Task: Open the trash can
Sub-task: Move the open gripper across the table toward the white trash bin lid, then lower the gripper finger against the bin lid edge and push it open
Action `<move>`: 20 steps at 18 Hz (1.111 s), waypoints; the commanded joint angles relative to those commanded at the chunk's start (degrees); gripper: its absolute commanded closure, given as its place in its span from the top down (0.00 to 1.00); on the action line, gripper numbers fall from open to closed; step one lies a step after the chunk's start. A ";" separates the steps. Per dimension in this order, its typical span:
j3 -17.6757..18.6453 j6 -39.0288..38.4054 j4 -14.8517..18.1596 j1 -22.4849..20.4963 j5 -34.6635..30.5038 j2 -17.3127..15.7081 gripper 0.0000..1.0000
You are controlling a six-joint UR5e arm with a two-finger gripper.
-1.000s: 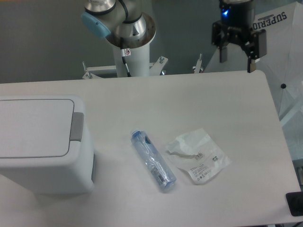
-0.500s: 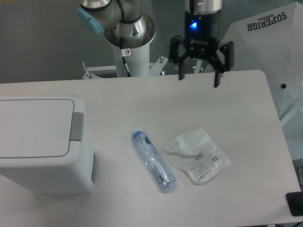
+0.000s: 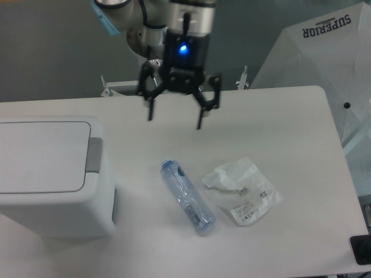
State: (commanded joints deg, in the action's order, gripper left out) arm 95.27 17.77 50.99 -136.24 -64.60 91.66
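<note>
Moved: the gripper (image 3: 174, 120) has travelled left along the far side of the table (image 3: 290, 139); a second ago it hung at the far right corner, half a second ago near the far middle, and it is now left of middle. Nothing else has shifted.
Gripper: fingers spread wide, pointing down, holding nothing. A blue light glows on the body above the fingers. It hangs over bare table, far of the bottle (image 3: 188, 197) and right of the bin (image 3: 49, 174), well apart from both.
Bin: big boxy white plastic can with rounded corners, at the left edge of the table and cut off by the left border of the view. Its flat white lid (image 3: 40, 155) lies shut, flush with the top, with a thin seam around it. A grey rectangular tab (image 3: 94, 155) sits at the lid's right edge. A grey recess shows on the right wall, below the tab.
Bottle: clear plastic with a blue tint, lying on its side near the middle of the table, cap end to the far left, base to the near right.
Bag: crumpled clear plastic bag (image 3: 242, 190) with a printed label, flat on the table just right of the bottle.
Arm: its base column stands beyond the far edge.
Right background: white cloth printed SUPERIOR (image 3: 326, 26).
</note>
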 joint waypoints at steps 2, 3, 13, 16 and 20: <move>-0.09 -4.04 -1.50 1.32 0.00 1.06 1.00; 0.00 -5.80 -2.29 1.85 0.00 1.76 1.00; 0.79 -7.14 -3.00 3.52 -0.18 3.61 1.00; 0.88 -7.14 -3.00 3.61 -0.35 4.31 1.00; 0.97 -7.05 -3.00 4.05 -0.35 4.49 1.00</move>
State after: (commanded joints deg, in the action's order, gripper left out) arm 96.24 10.72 47.99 -132.19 -64.95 96.15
